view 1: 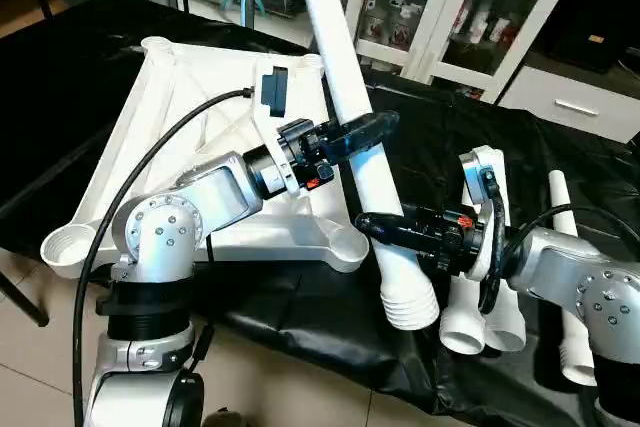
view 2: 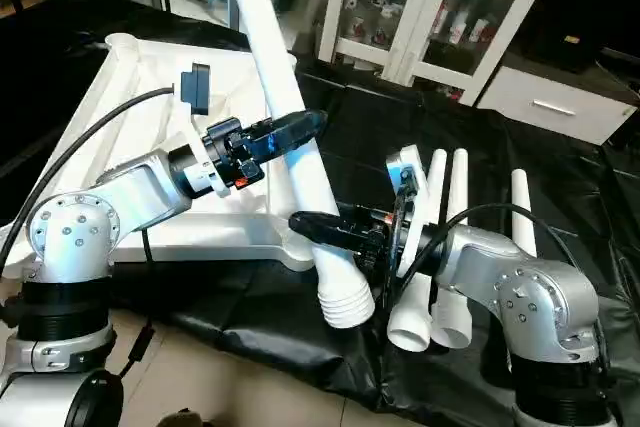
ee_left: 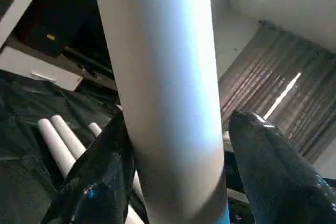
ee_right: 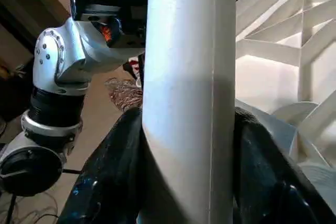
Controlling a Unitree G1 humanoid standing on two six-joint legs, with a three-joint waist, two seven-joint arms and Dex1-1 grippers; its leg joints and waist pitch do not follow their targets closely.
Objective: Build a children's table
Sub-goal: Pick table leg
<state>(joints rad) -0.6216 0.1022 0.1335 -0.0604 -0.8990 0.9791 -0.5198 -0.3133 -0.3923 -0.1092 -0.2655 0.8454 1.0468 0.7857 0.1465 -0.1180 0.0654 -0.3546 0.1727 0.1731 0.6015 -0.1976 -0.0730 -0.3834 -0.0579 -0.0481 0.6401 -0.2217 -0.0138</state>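
Both tools clamp one tilted leg: left tool above right tool, beside the tabletop's corner socket.

The white square top lies ribbed underside up on the bench, round sockets at its corners. One long tapered leg stands tilted, its ribbed end low beside the top's near corner socket. Three more legs lie side by side to its right.

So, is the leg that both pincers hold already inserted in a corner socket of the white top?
No: in the left eye view the held leg has its ribbed end hanging free beside the near corner socket.
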